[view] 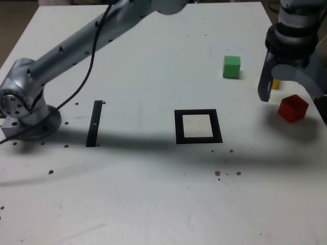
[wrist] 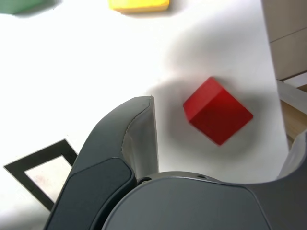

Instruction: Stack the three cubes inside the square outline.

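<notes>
Three cubes are seen on the white table [view: 153, 204], all of them at the exterior view's right and none inside the outline [view: 198, 126]. The green cube [view: 231, 67] sits alone, well apart from the outline and farther from the camera. The yellow cube [view: 275, 83] is mostly hidden behind the gripper [view: 291, 94] in the exterior view; only a small sliver is shown there, while the wrist view shows its edge [wrist: 139, 5] at the frame's border. The red cube [view: 293, 107] lies nearest the table's right edge, turned at an angle to the outline's sides.

The gripper is held above the red cube with its jaws spread wide and nothing between them. In the wrist view the red cube [wrist: 218, 111] is seen in the gap between the two jaws, untouched by either, and a shadow is cast around it on the table.

The outline is empty, its white centre bare. A straight black strip [view: 94, 123] is taped to the table at the exterior view's left, near the arm's base [view: 23, 109]. A black cable [view: 84, 81] is draped along the arm.
</notes>
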Motion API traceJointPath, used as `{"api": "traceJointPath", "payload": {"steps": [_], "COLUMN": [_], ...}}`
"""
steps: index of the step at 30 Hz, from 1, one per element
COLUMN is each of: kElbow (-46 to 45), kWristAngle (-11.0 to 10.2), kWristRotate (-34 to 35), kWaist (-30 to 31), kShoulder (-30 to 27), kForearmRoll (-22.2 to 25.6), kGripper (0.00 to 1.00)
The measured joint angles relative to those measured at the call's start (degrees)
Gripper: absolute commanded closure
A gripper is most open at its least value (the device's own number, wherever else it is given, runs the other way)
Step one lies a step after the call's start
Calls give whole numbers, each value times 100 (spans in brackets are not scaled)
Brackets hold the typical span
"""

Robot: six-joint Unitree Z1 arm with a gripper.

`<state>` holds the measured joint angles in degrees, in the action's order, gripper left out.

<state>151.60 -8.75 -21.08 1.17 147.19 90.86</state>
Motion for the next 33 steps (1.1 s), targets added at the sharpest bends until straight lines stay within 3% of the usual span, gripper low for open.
{"api": "traceJointPath", "payload": {"steps": [10, 25, 33], "kElbow": [104, 269, 348], "kWristAngle": [-5, -38, -189], "kWristRotate": [-326, -2898, -3172], "kWaist": [-48, -49, -49], "kShoulder": [85, 146, 194], "kForearmRoll": [0, -70, -67], "kGripper": [1, 1, 1]}}
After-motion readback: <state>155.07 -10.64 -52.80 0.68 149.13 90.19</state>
